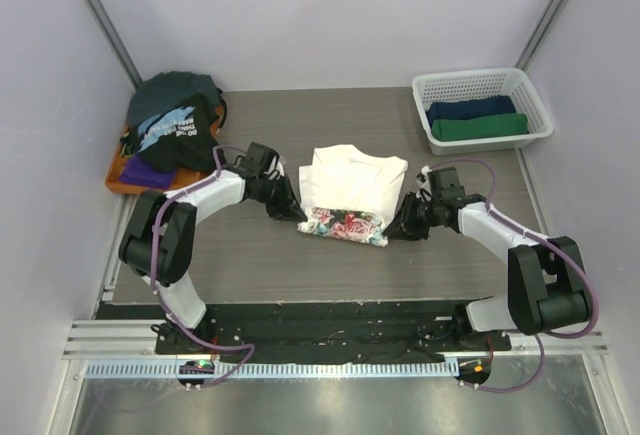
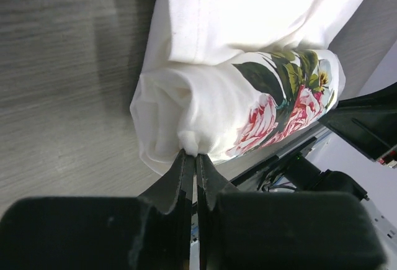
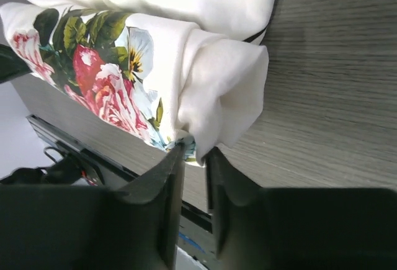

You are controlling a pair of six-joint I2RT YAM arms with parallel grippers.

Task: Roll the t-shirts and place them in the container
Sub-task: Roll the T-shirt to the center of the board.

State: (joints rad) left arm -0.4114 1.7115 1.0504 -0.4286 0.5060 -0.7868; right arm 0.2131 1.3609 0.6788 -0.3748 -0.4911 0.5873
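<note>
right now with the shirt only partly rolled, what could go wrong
1. The left fingers look pinched on the end of the cream-white rose-print cotton t-shirt while the right fingers stand slightly apart, so the roll's right end may loosen or skew.
2. Only the near part is rolled; pulling away with cloth caught could drag it open.

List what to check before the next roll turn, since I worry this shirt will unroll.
1. Left pincer shut on cream t-shirt, at the roll's end: ok.
2. Right pincer gripping the other end: not ok, jaws parted, cloth only at the tips.
3. Rolled part straight across: ok.
4. Unrolled part lying flat: ok.
5. Basket apart from the shirt: ok.
</note>
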